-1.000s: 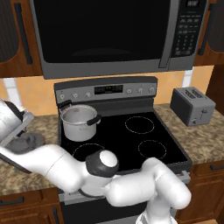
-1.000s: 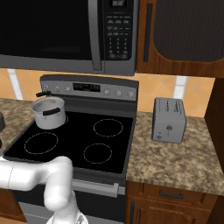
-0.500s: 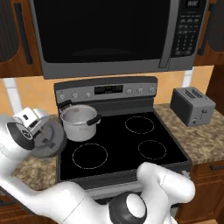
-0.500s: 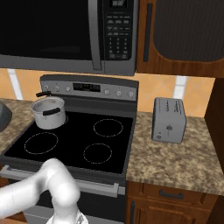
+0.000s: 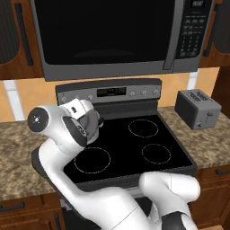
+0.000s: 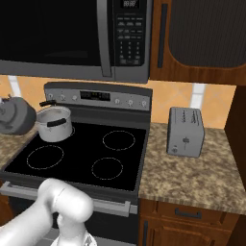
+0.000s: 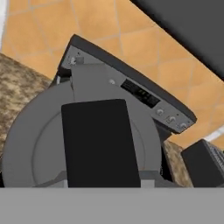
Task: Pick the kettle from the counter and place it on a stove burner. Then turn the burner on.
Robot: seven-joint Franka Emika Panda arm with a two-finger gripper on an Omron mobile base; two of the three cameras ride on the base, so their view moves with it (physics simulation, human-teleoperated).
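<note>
Glossy white rounded arm (image 5: 67, 179) segments, dark grey joint caps.

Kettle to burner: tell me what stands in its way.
The kettle hangs in the air at the stove's left edge, beside the steel pot, which occupies the rear left burner. The front left burner lies bare below, and nothing visible stands between it and the kettle. The gripper partly hides the kettle in the left view.

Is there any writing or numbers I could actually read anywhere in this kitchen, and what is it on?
None can be read.
Microwave keypad: rows of pale button marks, too small and blurred to read.
Microwave display: faint marks, unreadable.
Stove display: dim marks, unreadable.
Toaster: a small front mark, no legible lettering.
Kettle and pot: no lettering visible.
</note>
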